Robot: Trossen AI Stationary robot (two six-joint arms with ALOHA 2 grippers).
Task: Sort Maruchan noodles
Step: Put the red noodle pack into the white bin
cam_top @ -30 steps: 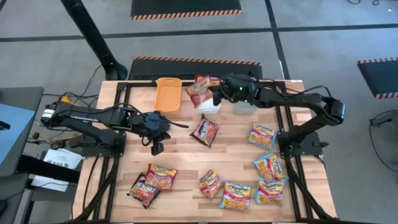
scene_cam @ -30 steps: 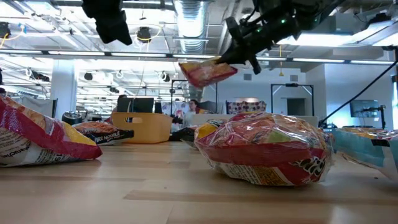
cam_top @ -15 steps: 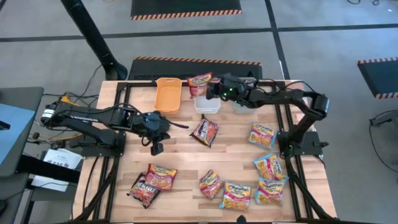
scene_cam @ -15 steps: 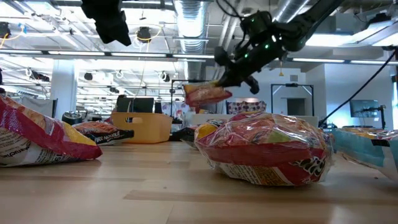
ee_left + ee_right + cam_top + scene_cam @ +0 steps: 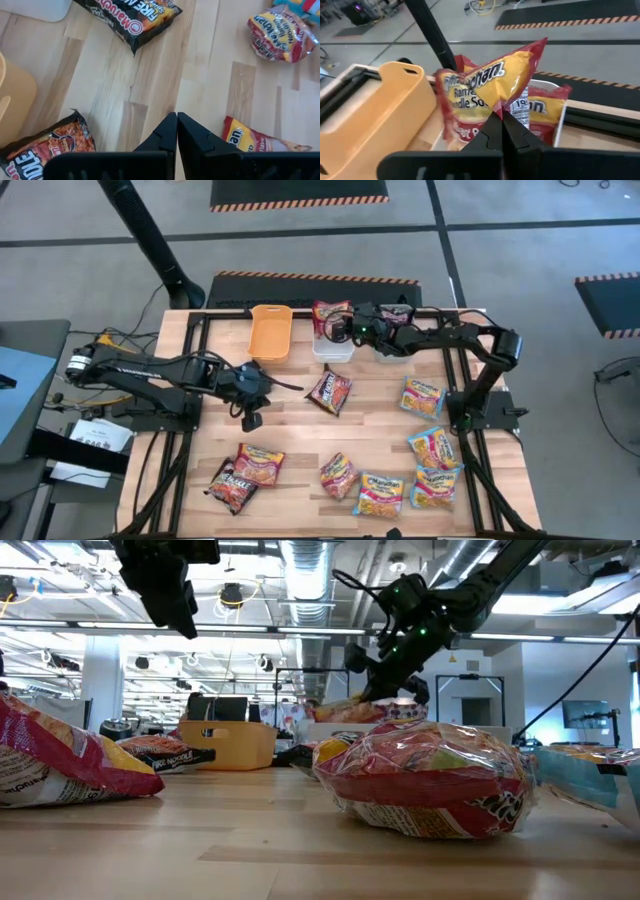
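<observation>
My right gripper (image 5: 347,328) is shut on a red-and-yellow noodle packet (image 5: 487,90), low over the white bin (image 5: 335,351) at the table's far edge. A second red-and-yellow face (image 5: 542,107) shows right behind it; whether that is a separate packet I cannot tell. My left gripper (image 5: 176,125) hangs shut and empty above bare wood at the table's left. A dark packet (image 5: 329,388) lies mid-table. Several more packets lie flat along the near edge (image 5: 258,463) and the right side (image 5: 423,395). My right gripper pinches the packet's lower edge (image 5: 499,109) between its two fingers. It comes slanting down from the table's right. The packet stands tilted ahead of the fingertips over the white bin (image 5: 564,122). Whether it touches the bin I cannot tell.
The orange bin (image 5: 270,330) stands left of the white one. A grey bin (image 5: 392,350) sits partly under my right arm. Black frame rails (image 5: 195,370) run along both table sides. Bare wood lies between the dark packet and the near row.
My right gripper has come down toward the white bin and tipped more steeply down. It has kept its hold on the packet. The packet has sunk from well above the bins to just over the white bin's rim.
</observation>
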